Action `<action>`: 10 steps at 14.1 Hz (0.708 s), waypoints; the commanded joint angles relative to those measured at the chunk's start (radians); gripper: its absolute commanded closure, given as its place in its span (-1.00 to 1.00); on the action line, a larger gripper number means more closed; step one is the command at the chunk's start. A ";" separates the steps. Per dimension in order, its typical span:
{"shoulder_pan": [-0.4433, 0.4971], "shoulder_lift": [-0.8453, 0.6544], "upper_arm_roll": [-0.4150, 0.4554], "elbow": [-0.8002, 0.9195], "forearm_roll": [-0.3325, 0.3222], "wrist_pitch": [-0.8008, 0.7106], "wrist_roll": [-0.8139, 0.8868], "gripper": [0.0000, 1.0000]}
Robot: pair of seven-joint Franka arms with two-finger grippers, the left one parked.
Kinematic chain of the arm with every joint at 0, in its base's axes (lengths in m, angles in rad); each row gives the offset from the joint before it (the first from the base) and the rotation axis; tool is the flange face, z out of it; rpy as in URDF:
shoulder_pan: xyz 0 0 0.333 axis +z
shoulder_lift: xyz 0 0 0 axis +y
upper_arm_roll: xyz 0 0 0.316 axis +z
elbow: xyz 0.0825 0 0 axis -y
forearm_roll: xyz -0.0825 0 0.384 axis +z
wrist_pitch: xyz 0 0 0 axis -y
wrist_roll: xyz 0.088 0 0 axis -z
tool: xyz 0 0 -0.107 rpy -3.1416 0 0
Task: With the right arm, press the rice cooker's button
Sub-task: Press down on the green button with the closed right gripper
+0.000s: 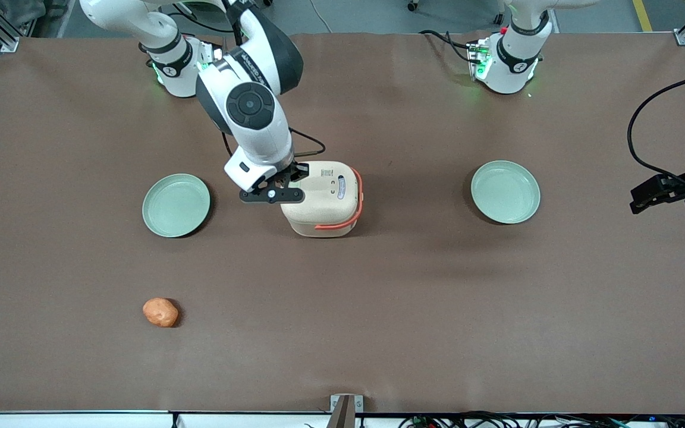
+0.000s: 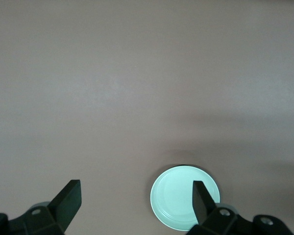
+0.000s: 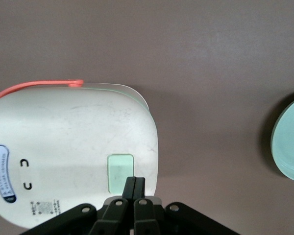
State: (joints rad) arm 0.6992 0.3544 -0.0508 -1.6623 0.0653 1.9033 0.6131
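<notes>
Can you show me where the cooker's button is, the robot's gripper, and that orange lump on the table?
button (image 3: 120,172): right wrist view, middle of the pale green pad.
gripper (image 3: 134,188): right wrist view, tips of its shut fingers, over the button.
orange lump (image 1: 160,312): front view, its middle.

Right arm (image 1: 256,128): white jointed shells, large black round joint cap, black band at wrist, thin black cable. Gripper (image 3: 134,183): matte black, two slim fingers pressed together, round screw holes on linkages.
</notes>
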 commanded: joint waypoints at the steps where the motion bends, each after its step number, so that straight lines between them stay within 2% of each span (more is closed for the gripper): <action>1: 0.023 0.026 -0.009 -0.002 0.007 0.019 0.011 0.97; 10: 0.042 0.058 -0.011 -0.004 0.005 0.037 0.011 0.97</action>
State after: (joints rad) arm 0.7333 0.3988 -0.0508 -1.6612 0.0653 1.9326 0.6157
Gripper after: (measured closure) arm 0.982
